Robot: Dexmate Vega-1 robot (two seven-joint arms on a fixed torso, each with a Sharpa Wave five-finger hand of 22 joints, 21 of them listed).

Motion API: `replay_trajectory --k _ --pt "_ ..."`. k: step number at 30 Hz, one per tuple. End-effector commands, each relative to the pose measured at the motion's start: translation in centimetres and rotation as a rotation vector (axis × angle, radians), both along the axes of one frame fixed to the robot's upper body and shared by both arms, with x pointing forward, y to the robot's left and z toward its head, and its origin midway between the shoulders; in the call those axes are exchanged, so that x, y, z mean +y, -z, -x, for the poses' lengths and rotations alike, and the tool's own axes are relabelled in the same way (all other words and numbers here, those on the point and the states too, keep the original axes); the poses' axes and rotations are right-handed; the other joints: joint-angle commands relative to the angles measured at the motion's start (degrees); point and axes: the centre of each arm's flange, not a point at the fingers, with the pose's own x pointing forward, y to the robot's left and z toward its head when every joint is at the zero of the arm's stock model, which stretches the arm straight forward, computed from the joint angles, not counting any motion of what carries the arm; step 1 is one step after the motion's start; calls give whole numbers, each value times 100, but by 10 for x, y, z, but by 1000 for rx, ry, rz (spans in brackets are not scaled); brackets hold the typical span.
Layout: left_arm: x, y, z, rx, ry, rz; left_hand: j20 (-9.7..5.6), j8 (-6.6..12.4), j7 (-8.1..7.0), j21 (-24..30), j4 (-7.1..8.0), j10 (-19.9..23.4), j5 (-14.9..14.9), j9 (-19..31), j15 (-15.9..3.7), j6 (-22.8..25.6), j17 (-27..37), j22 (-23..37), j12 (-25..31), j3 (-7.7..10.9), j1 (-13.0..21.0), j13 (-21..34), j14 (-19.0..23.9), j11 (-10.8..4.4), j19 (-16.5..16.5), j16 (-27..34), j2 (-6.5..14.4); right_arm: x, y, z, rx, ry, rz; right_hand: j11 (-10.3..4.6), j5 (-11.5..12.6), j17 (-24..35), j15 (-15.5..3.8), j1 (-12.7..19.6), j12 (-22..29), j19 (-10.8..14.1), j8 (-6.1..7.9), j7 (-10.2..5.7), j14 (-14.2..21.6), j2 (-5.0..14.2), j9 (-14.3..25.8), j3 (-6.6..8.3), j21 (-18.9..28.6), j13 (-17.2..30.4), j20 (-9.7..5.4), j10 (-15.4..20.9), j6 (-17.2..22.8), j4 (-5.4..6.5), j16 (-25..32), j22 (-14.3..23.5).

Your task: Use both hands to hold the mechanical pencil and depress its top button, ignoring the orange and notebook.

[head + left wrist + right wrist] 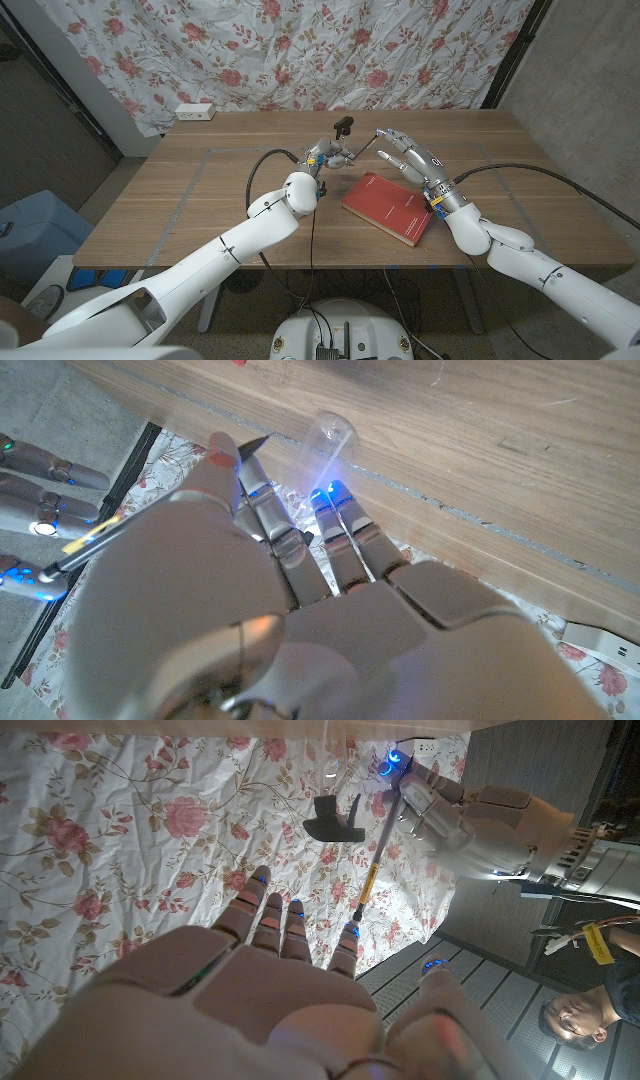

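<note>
My workspace is a wooden table (180, 200) with a plank top and a faint taped rectangle marked on its surface. A red notebook (388, 207) lies flat on it, turned at an angle to the table's edges, its cover facing up with small pale print. Taking that notebook as the landmark, a white power strip (194, 113) sits well away from it, at the table's far edge on my left side, against the flowered cloth.

We see the mechanical pencil (361, 152) spanning between our left hand (327, 156) and right hand (408, 156), above the table (200, 190); the notebook (388, 207) lies just below the right hand
</note>
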Motion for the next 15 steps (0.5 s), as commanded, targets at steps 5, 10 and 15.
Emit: replay_trajectory --k 5,10,15 --pt "3 2 -2 6 -5 0 -609 16 1 23 22 58 38 7 -909 10 -1 23 25 -18 10 11 31 -8 -19 -4 81 -3 -4 0 -8 13 -9 -29 44 16 -4 8 7 -3 -28 13 6 46 9 25 16 9 -10 14 56 6 28 12" --pt "5 2 -2 4 -11 -2 -604 16 -5 23 24 52 38 7 -908 8 -1 23 23 -20 8 11 32 -7 -21 -4 83 -3 -5 -1 -7 13 -7 -33 46 16 -8 9 9 -1 -30 13 8 44 9 28 16 9 -9 23 58 6 29 11" --pt "5 2 -2 4 -14 -1 -608 20 7 24 25 50 39 7 -907 15 -2 23 23 -20 8 11 32 -8 -21 -6 86 -2 -5 -2 -9 11 -7 -28 48 16 -4 10 6 -1 -32 13 11 43 9 33 15 9 -8 17 61 7 28 11"
